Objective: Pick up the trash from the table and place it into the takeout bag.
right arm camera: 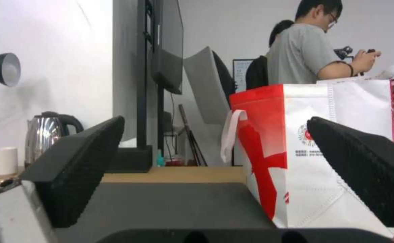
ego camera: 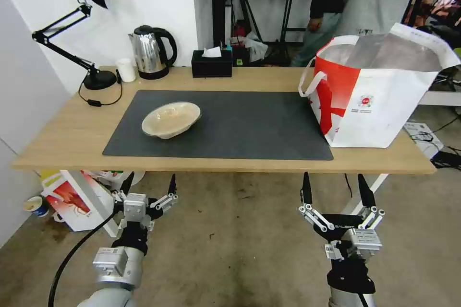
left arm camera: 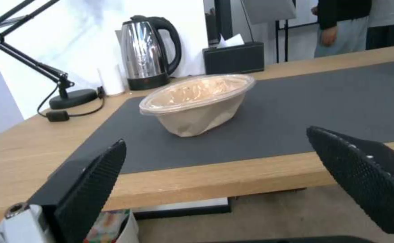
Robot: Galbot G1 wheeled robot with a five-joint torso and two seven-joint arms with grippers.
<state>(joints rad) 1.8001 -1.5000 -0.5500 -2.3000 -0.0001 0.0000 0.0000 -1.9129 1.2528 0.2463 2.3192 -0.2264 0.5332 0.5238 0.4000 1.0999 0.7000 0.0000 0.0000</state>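
Sitting on the left part of the dark grey mat (ego camera: pixel 230 127), the shallow beige bowl (ego camera: pixel 171 119) is the one piece of trash on the table (ego camera: pixel 62 139); its thin walls look creased and its rim is a glossy, slightly warped oval. The mat is flat, matte and rectangular, and most of its surface to the right of the bowl lies bare. At the right end of the light-wood top stands the takeout bag (ego camera: pixel 379 105), a boxy white woven sack with a red side panel, a white loop handle and a silvery lining, its mouth gaping upward. Along the far edge, upper left of the head view, are a black desk lamp (ego camera: pixel 91 33), a small white cup (ego camera: pixel 127 70), a shiny steel kettle (ego camera: pixel 151 53) and a black tissue box (ego camera: pixel 212 63).

Both grippers are held in front of the table's near edge, higher than the top, over the floor. The left gripper (ego camera: pixel 150 187), lower left, has its ribbed black fingers (left arm camera: pixel 93 182) spread apart and empty. The right gripper (ego camera: pixel 336 191), lower right, is likewise spread wide, holding nothing.
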